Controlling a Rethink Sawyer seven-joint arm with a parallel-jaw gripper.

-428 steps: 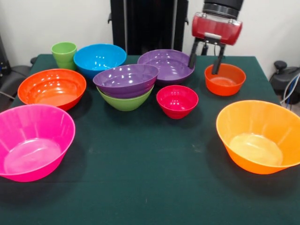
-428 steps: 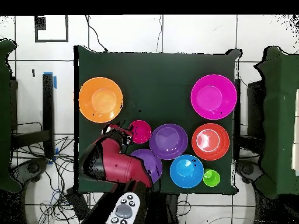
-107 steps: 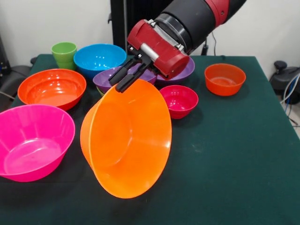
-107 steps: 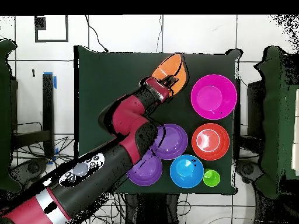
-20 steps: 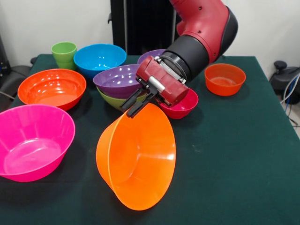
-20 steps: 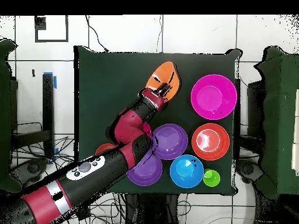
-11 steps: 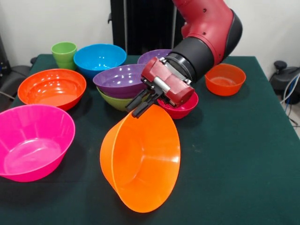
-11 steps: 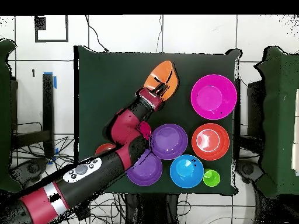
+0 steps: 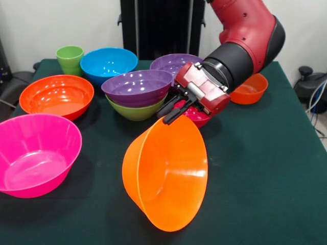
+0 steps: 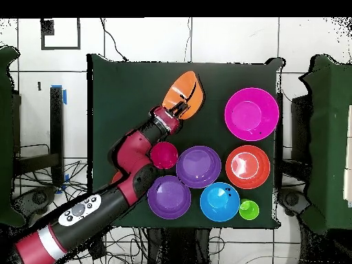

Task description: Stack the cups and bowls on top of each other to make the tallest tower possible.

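Observation:
My gripper is shut on the rim of the large orange bowl and holds it tipped on its side above the table; both also show in the overhead view, the gripper and the bowl. The tower, a purple bowl on a lime-green bowl, stands just left of the gripper. The small magenta bowl is partly hidden behind the gripper. The lime-green cup stands at the far left corner.
A large pink bowl and a red-orange bowl stand at the left. A blue bowl and a second purple bowl stand at the back. A small orange bowl sits partly behind the arm.
The gripper has carried the tipped orange bowl to the right in the front view, away from the pink bowl. The other bowls and the cup have not moved.

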